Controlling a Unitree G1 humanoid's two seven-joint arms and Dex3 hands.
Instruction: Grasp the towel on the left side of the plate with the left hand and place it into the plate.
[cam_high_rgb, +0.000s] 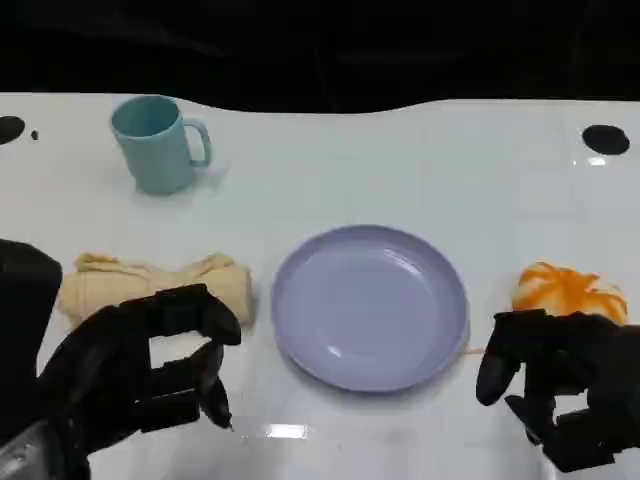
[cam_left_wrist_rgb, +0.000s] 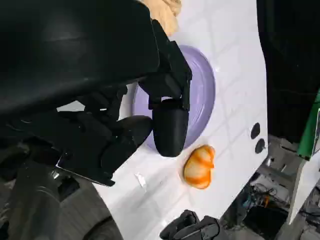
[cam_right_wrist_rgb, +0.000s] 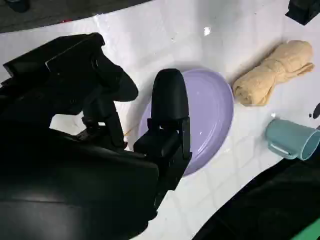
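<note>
A rolled tan towel (cam_high_rgb: 150, 284) (cam_right_wrist_rgb: 272, 73) lies on the white table just left of the empty lilac plate (cam_high_rgb: 370, 305) (cam_left_wrist_rgb: 200, 95) (cam_right_wrist_rgb: 212, 117). My left hand (cam_high_rgb: 135, 370) (cam_left_wrist_rgb: 120, 135) hovers in front of the towel, nearer to me, its fingers apart and curved, holding nothing. A corner of the towel (cam_left_wrist_rgb: 162, 12) peeks past the hand's shell in the left wrist view. My right hand (cam_high_rgb: 565, 385) (cam_right_wrist_rgb: 115, 120) hangs at the lower right, fingers loosely curled with nothing in them, just right of the plate.
A teal mug (cam_high_rgb: 158, 142) (cam_right_wrist_rgb: 292, 140) stands at the back left of the table. An orange-and-white ball-like object (cam_high_rgb: 568, 292) (cam_left_wrist_rgb: 199, 167) sits right of the plate, behind my right hand. Black round marks (cam_high_rgb: 605, 139) dot the table's far corners.
</note>
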